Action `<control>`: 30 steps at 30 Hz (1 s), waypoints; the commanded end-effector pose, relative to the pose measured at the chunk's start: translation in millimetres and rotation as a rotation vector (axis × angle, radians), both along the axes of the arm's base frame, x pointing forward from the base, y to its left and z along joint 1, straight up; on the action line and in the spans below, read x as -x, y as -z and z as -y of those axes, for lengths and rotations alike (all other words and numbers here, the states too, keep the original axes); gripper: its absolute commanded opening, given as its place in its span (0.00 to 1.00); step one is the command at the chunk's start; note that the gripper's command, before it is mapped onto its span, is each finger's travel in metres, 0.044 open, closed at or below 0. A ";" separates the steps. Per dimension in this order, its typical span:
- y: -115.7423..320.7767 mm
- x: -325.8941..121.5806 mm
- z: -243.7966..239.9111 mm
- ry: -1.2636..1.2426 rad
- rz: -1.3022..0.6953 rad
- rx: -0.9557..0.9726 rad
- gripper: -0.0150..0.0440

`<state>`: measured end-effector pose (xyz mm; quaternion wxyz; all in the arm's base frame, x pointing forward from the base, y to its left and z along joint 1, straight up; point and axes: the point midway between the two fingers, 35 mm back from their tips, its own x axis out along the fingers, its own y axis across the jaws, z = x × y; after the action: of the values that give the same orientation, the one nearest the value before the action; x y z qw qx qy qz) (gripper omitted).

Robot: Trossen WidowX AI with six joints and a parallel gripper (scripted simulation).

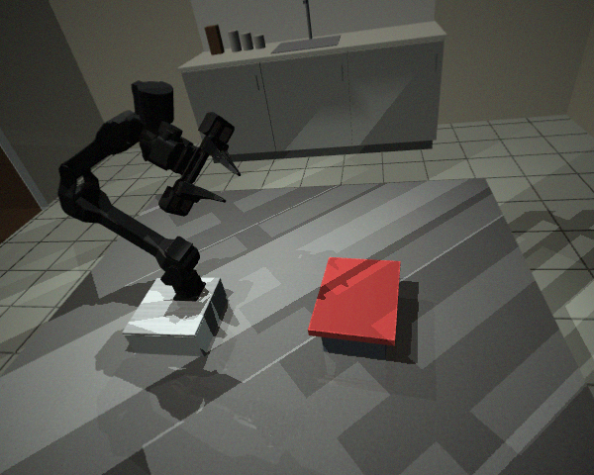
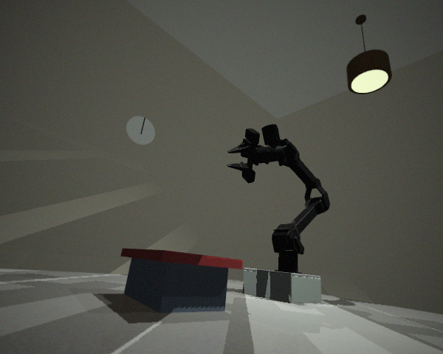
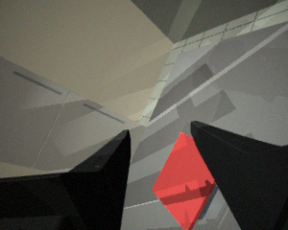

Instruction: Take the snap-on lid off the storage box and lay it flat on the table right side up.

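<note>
The red lid [image 1: 361, 301] [image 2: 183, 257] [image 3: 182, 177] lies on top of the dark blue storage box [image 1: 353, 347] [image 2: 176, 283], its rim overhanging the box walls. The box stands on the grey table [image 1: 287, 409] [image 2: 80, 327]. My gripper [image 1: 232, 188] [image 2: 228, 158] [image 3: 159, 130] is open and empty, held high above the table, between the arm's base and the box side, well away from the lid. In the wrist view the lid shows beyond the fingertips, partly hidden behind the right finger. The inside of the box is hidden.
The arm stands on a pale block [image 1: 166, 312] [image 2: 306, 288], left of the box in the top view. A kitchen counter [image 1: 307, 102] stands beyond the table's far edge. A lamp [image 2: 368, 72] hangs high up.
</note>
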<state>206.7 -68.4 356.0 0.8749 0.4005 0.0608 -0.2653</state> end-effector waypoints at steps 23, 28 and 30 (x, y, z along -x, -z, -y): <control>213.3 -65.5 -78.2 0.017 -0.153 -0.749 0.65; 214.7 -65.4 -78.9 0.017 -0.155 -0.754 0.65; 223.4 -67.0 -79.1 0.017 -0.154 -0.754 0.65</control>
<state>273.4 8.9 144.6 0.6617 0.6711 0.2114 -0.2591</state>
